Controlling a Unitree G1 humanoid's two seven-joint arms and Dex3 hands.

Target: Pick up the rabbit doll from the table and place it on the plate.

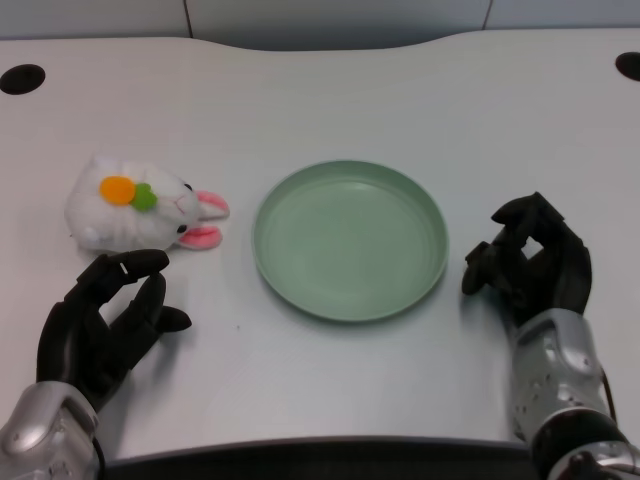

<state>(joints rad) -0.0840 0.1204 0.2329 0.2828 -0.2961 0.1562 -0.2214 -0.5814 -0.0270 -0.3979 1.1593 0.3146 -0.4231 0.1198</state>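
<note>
White rabbit doll untouched, green plate, left hand forearm cropped.

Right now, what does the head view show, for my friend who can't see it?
A white rabbit doll lies on a white table, left of an empty green plate. The robot's left hand waits nearly closed just below the doll, not touching it.

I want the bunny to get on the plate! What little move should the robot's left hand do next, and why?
Probably reach the left hand forward a little so its fingers come over the rabbit doll and can close on it. The hand holds nothing now, fingertips nearly together, just in front of the doll, which lies on the table left of the green plate, and nothing is on the plate yet.
</note>
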